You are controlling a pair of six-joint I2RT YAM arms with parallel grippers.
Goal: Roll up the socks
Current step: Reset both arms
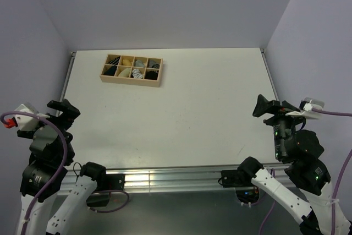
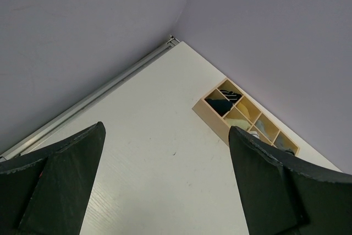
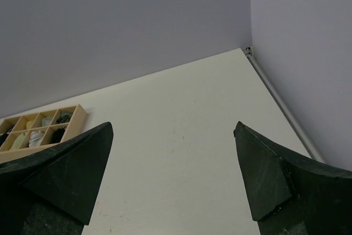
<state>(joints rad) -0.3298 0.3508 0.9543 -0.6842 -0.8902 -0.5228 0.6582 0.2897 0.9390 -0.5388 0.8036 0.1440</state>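
**Both grippers wide open and empty, socks far off**

The left gripper point(image 2: 165, 163) and right gripper point(image 3: 173, 158) gape fully and hold nothing. They are parked high over the table's point(image 1: 192, 119) near corners, probably to leave working room. The only socks point(image 1: 137, 73) visible lie bundled in the box point(image 1: 131, 82) at far left; which pair, I cannot tell.

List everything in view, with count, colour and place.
box: one, light wood, eight compartments, far left of the table
socks: several bundles, black, tan, grey, white, inside the box; exact count unclear
table: one, white, centre
walls: three, pale lilac, around the table
rail: one, silver, along the near edge
arms: two, black and white, near corners
left pincer: one, black, open, empty
right pincer: one, black, open, empty
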